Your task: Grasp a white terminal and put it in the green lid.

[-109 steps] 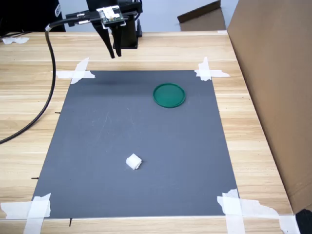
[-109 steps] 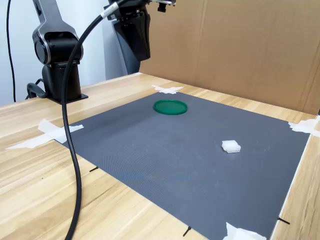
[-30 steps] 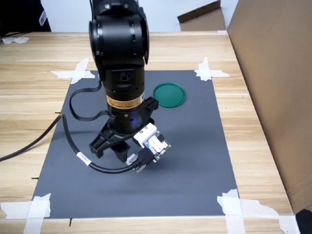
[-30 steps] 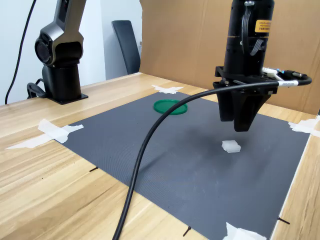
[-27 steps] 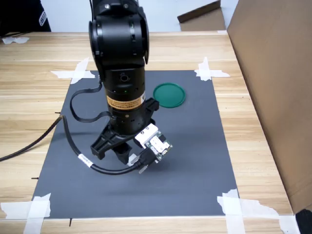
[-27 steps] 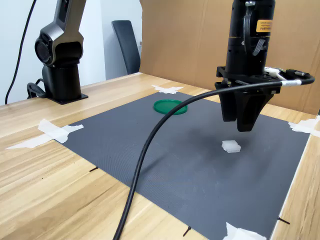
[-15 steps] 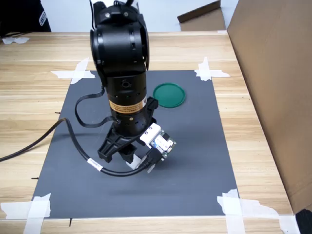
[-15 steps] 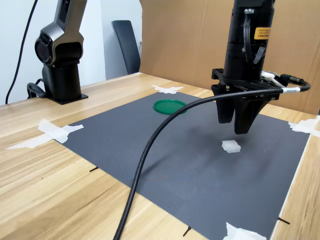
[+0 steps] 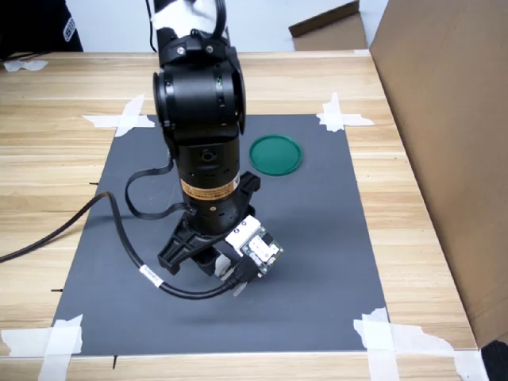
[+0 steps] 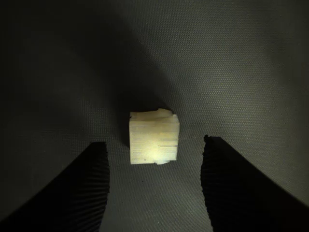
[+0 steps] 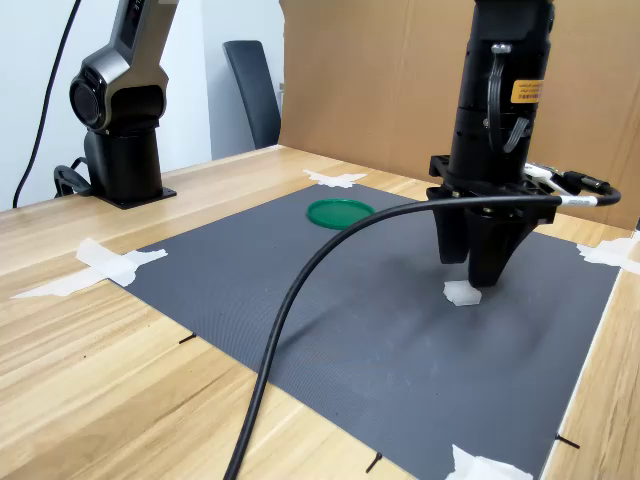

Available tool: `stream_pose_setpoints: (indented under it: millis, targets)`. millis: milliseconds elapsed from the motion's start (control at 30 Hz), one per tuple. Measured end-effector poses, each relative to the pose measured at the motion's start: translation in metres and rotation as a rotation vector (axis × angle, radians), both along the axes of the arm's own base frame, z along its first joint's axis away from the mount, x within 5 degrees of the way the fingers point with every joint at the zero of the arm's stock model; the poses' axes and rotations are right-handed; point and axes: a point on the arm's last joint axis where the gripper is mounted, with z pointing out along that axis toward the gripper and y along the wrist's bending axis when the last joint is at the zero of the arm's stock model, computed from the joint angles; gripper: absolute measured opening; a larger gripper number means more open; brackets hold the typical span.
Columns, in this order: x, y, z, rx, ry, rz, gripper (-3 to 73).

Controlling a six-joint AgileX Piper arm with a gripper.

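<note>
Lab bench: taped mat (image 9: 333, 238), cardboard screen (image 9: 444, 143)

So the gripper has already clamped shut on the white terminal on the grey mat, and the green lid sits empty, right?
Not quite: the gripper is open. In the wrist view its fingers flank the white terminal with gaps on both sides. The terminal does lie on the grey mat, and the green lid sits empty.

White terminal (image 10: 154, 137): small pale blocky piece with uneven edges, it lies flat on the dark grey mat (image 10: 231, 58), between my two open jaws, touching neither.
Green lid (image 9: 275, 154): flat round dark-green disc with thin raised rim, it lies flat on the mat, well apart from the terminal.
</note>
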Motion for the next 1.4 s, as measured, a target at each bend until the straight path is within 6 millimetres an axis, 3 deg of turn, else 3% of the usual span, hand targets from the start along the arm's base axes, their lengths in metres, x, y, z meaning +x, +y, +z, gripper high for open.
stream_pose_setpoints:
  millis: [900,1400]
  targets:
    - [0.003,-0.001,-0.024,-0.031,0.061,-0.010,48.9]
    - [0.005,-0.001,-0.024,-0.028,0.036,-0.019,48.9]
